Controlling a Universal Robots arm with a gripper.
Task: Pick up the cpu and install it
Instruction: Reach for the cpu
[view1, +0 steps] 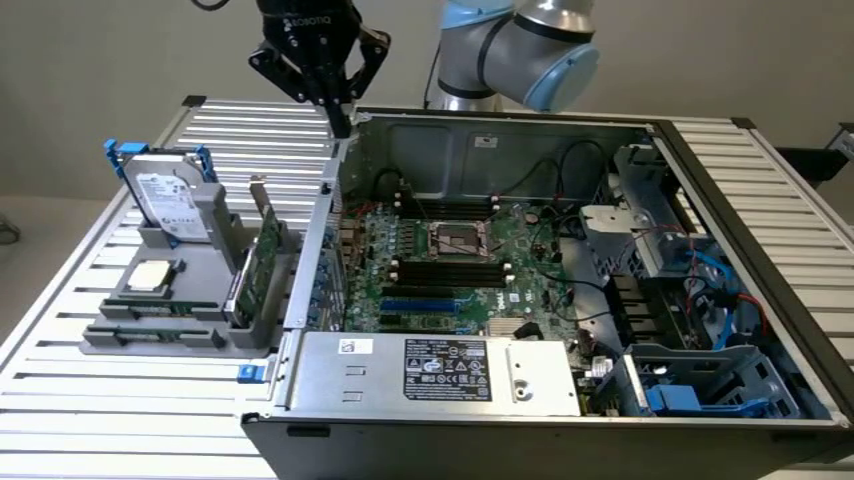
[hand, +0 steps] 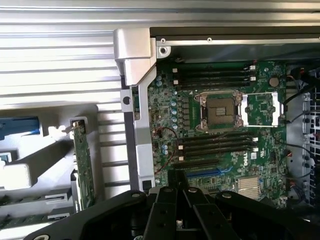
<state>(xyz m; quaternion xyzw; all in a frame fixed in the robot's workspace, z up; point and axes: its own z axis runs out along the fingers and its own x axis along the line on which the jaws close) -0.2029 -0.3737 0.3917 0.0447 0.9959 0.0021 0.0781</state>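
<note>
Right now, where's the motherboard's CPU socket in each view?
Exterior view: CPU socket, centre of the green board inside the open case.
Wrist view: CPU socket, between two banks of black memory slots.
Shared landmark: blue slot on the board.

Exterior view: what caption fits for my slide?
Shut gripper hangs above the open computer case corner; the cpu lies on the grey holder.
</note>
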